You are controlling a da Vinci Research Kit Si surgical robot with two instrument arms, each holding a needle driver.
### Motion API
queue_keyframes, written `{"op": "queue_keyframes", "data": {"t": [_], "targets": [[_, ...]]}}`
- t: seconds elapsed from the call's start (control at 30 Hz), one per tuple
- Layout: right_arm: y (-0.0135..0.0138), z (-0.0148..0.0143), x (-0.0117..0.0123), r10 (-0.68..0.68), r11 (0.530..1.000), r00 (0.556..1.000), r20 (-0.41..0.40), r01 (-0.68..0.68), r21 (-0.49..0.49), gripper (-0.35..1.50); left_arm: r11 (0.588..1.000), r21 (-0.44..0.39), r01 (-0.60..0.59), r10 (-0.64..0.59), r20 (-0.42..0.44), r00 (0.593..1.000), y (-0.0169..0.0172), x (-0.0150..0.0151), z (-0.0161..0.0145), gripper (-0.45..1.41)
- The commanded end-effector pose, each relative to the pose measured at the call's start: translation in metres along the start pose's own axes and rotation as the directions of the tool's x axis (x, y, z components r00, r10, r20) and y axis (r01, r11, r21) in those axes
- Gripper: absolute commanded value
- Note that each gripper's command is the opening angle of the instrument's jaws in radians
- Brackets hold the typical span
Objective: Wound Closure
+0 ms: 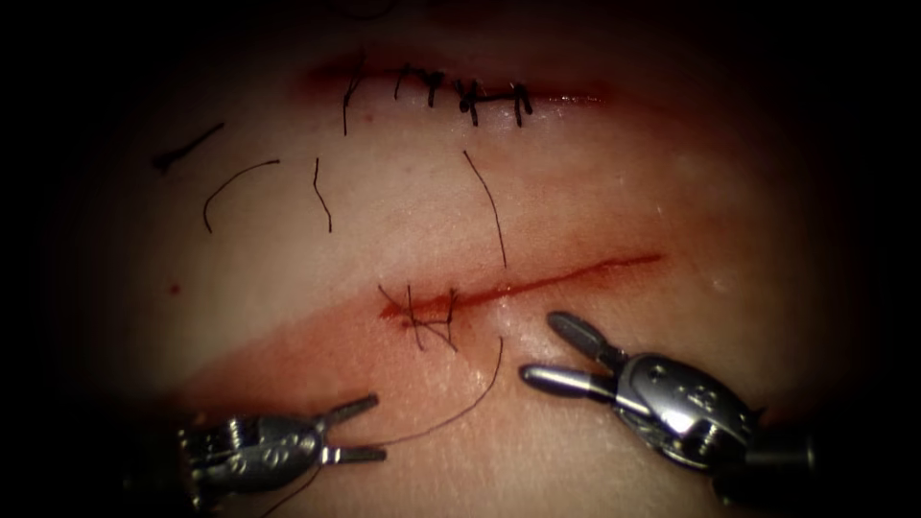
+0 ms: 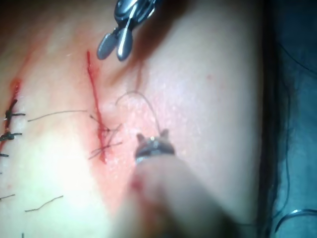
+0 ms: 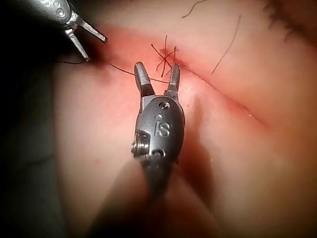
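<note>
The open cut (image 1: 537,280) runs across the tissue (image 1: 595,192), with a stitch and short thread tails at its left end (image 1: 427,315). A long thread (image 1: 460,412) leaves the tissue just below the cut and curves down to my left tool (image 1: 377,427), whose jaws stand apart; the thread runs past its lower jaw and on under the tool. My right tool (image 1: 539,345) hovers below the cut to the right of the stitch, jaws spread wide and holding nothing. In the right wrist view, these jaws (image 3: 157,67) straddle the thread (image 3: 133,74) just short of the stitch (image 3: 166,58).
A second cut (image 1: 460,91) at the back is closed with several dark stitches. Loose cut ends of thread (image 1: 235,187) lie on the tissue between the two cuts. Red fluid (image 1: 317,350) stains the tissue left of and below the stitch.
</note>
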Motion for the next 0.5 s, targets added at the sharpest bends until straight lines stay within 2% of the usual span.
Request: {"op": "queue_keyframes", "data": {"t": [0.03, 0.27, 0.5], "targets": [[-0.0004, 0.0003, -0.0008, 0.003, 1.0, 1.0, 0.006, -0.003, 0.004, 0.88, 1.0, -0.01, -0.001, 0.001, -0.002, 1.0, 0.0005, -0.0004, 0.0007, 0.46], [-0.0004, 0.0004, -0.0007, -0.002, 1.0, 1.0, 0.012, 0.002, 0.003, 0.89, 0.999, -0.031, -0.006, 0.007, 0.025, 1.0, 0.002, -0.0015, -0.0012, 0.41], [-0.0005, 0.0004, -0.0007, -0.002, 1.0, 1.0, 0.015, 0.002, 0.004, 0.91, 0.998, -0.053, -0.018, 0.02, 0.043, 0.999, 0.0029, -0.0027, -0.0001, 0.42]]}}
